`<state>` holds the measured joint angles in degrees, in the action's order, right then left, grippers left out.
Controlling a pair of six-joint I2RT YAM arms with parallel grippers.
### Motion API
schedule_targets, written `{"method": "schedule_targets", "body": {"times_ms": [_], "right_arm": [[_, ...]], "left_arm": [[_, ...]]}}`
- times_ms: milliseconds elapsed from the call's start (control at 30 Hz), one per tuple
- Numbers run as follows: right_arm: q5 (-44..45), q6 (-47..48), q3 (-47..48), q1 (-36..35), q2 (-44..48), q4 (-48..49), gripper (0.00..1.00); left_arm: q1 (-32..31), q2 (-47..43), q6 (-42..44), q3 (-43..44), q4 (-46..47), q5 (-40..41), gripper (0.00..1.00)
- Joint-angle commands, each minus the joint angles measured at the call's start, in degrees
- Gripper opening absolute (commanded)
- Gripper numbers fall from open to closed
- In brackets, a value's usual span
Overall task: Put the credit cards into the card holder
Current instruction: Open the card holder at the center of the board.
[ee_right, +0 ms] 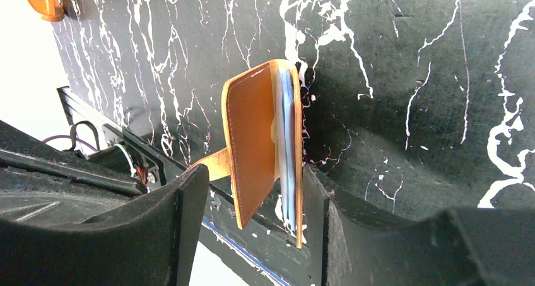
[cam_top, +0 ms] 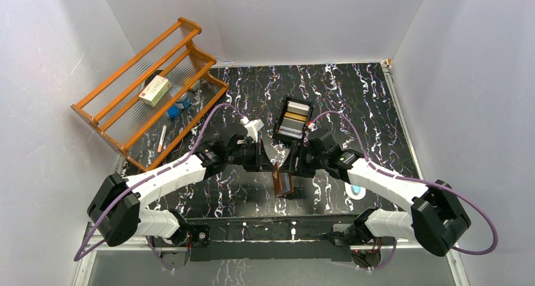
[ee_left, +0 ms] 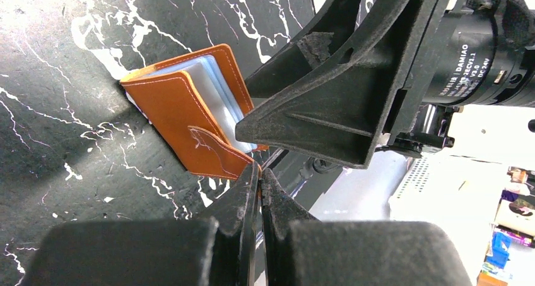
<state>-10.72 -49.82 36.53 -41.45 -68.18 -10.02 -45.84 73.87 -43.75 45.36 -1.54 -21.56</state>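
My left gripper (ee_left: pixel 258 175) is pinched tight on the strap tab of the card holder (ee_left: pixel 189 119), which is on edge at near centre. My right gripper (ee_right: pixel 255 178) straddles it with jaws apart. The credit cards (cam_top: pixel 294 119) lie in the black tray (cam_top: pixel 298 101), just beyond.

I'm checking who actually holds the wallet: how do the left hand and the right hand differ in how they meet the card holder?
The left hand is shut, while the right hand is open. The left hand pinches only a corner tab of the card holder. The right hand's fingers stand on either side of the holder's folded body, with a gap showing on at least one side. Both are black two-finger hands meeting at the same holder.
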Motion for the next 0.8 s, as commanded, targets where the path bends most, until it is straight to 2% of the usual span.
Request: {"method": "schedule_targets", "body": {"times_ms": [0, 133, 333, 633, 767], "right_arm": [[-0.5, -0.3, 1.1, -0.4, 1.5, 2.2, 0.63], [1.8, 0.3, -0.6, -0.3, 0.6, 2.0, 0.53], [5.7, 1.5, -1.4, -0.4, -0.3, 0.9, 0.38], [6.6, 2.9, -2.6, -0.3, -4.3, 1.9, 0.33], [6.1, 2.8, -2.7, -0.3, -4.6, 3.4, 0.25]], "left_arm": [[0.3, 0.1, 1.2, 0.3, -0.7, 0.7, 0.0], [0.9, 0.4, 2.7, -0.1, -2.3, 2.2, 0.0], [3.0, -0.7, 6.0, -1.3, -9.6, 8.6, 0.0], [5.7, 0.8, 7.4, -4.7, -17.0, 17.9, 0.0], [5.7, 2.0, 7.3, -5.1, -17.2, 18.8, 0.0]]}}
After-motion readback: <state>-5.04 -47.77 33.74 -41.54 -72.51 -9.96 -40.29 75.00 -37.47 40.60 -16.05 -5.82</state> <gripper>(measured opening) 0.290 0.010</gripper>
